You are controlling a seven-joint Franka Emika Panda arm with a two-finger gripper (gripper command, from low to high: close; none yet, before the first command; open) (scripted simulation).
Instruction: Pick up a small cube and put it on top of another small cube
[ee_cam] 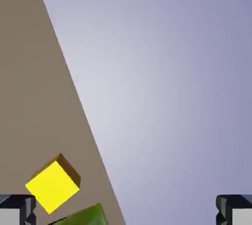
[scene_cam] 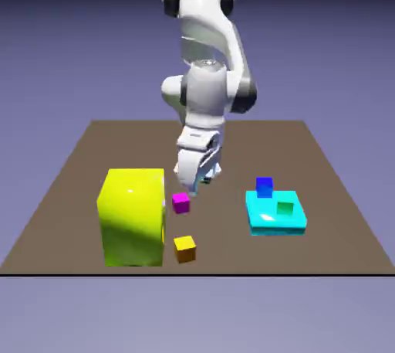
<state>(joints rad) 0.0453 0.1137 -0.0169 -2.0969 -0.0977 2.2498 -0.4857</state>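
The small orange-yellow cube [scene_cam: 184,249] rests on the table near its front edge, just right of the large yellow-green block. In the hand view this cube [ee_cam: 52,184] shows at the lower left, outside the fingers. My gripper [scene_cam: 187,184] hangs open just above and behind a small magenta cube [scene_cam: 180,202], well back from the orange-yellow one. Both grey fingertips [ee_cam: 17,210] sit wide apart at the bottom corners of the hand view, and the gripper [ee_cam: 126,213] has nothing between them.
The large yellow-green block [scene_cam: 133,216] stands tall at the exterior view's left; a green sliver of it [ee_cam: 81,216] shows in the hand view. On the right, a flat cyan block [scene_cam: 266,220] carries a small green cube [scene_cam: 286,208], with a blue cube [scene_cam: 265,186] behind.
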